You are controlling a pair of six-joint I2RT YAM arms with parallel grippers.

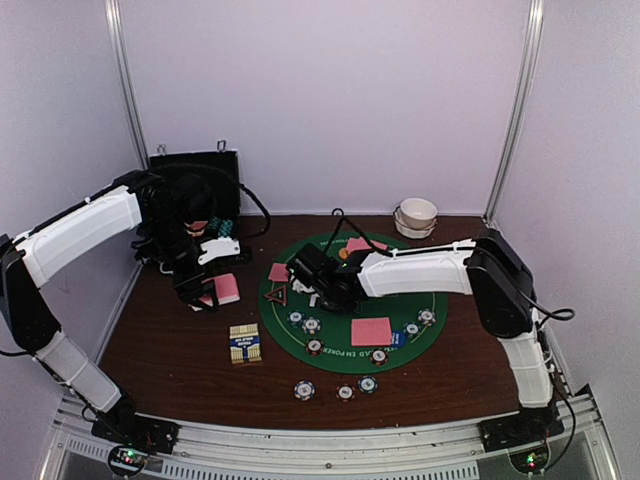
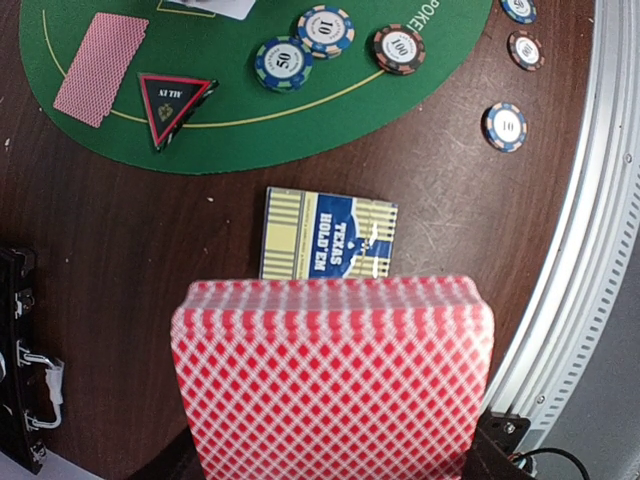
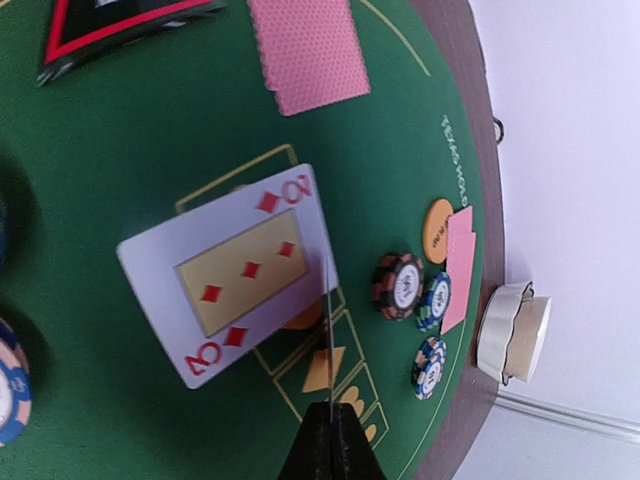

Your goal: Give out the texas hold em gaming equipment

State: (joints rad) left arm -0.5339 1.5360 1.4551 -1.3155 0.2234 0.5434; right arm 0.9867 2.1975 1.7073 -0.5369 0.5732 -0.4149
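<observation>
My left gripper (image 1: 205, 290) is shut on a deck of pink-backed playing cards (image 2: 335, 375) and holds it above the brown table, left of the green mat (image 1: 440, 300). My right gripper (image 3: 332, 428) is shut on a single card seen edge-on (image 3: 327, 300), just over the mat's middle (image 1: 318, 282). A face-up queen of diamonds (image 3: 230, 275) lies beneath it. A red triangular marker (image 2: 172, 102), an orange round button (image 3: 437, 230), face-down cards (image 1: 371, 331) and striped chips (image 1: 312, 324) lie on the mat. Three chips (image 1: 345, 392) lie on the table in front.
A blue-and-yellow card box (image 1: 245, 343) lies on the table just in front of the held deck (image 2: 328, 234). A white bowl (image 1: 417, 214) stands at the back right. An open black case (image 1: 195, 175) stands at the back left. A metal rail (image 2: 590, 250) edges the near side.
</observation>
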